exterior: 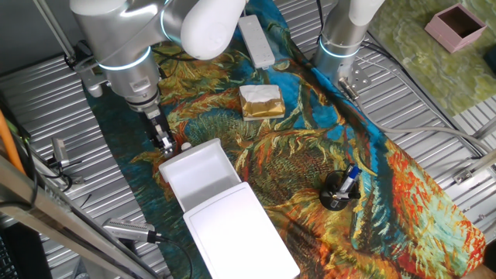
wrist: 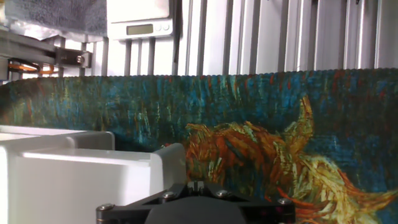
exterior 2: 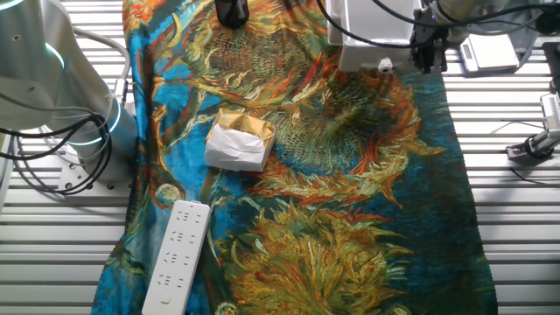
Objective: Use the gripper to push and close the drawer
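The drawer [exterior: 200, 173] is a shallow white tray, pulled out from under the flat white cabinet top [exterior: 242, 232], with its small round knob [exterior: 186, 146] on the front. My gripper [exterior: 163, 140] is slim and black, pointing down, just left of the knob and close to the drawer front; its fingers look pressed together and hold nothing. In the other fixed view the gripper [exterior 2: 426, 54] stands right of the drawer front [exterior 2: 367, 58]. In the hand view the drawer [wrist: 74, 180] fills the lower left, beside the gripper [wrist: 196, 185].
A gold-and-white block [exterior: 261, 101] lies mid-cloth. A white power strip [exterior: 257, 40] lies at the back. The other arm's column [exterior: 342, 43] stands at the back right. A black holder with a pen [exterior: 339, 191] stands to the right. A scale [wrist: 139, 18] sits beyond the cloth.
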You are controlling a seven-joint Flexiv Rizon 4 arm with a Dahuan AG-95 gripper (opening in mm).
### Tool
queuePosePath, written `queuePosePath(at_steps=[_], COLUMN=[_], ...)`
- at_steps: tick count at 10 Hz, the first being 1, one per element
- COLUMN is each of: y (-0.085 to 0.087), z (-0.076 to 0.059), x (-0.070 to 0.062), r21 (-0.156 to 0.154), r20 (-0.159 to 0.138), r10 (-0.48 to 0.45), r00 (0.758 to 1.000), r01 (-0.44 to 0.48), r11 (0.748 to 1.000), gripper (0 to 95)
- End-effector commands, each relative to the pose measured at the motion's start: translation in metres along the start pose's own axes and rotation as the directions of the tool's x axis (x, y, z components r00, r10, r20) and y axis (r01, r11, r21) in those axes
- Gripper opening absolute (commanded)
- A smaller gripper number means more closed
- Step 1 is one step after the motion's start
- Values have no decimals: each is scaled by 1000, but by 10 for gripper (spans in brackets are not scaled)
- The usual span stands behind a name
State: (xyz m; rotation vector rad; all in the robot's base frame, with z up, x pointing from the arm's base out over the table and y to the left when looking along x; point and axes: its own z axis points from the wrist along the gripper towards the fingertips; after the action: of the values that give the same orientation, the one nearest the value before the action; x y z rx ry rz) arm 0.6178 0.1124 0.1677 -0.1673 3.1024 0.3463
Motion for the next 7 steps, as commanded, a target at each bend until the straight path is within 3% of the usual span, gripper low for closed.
queuePosePath(at_steps=[1, 4, 7], y=[0, 0, 0], z=[0, 0, 0], x=[0, 0, 0], r21=[-17, -26, -27], r20=[-44, -55, -55], r10=[-159, -249, -274], r00=[986, 967, 960], r01=[158, 248, 273], r11=[987, 968, 962], gripper=[0, 0, 0])
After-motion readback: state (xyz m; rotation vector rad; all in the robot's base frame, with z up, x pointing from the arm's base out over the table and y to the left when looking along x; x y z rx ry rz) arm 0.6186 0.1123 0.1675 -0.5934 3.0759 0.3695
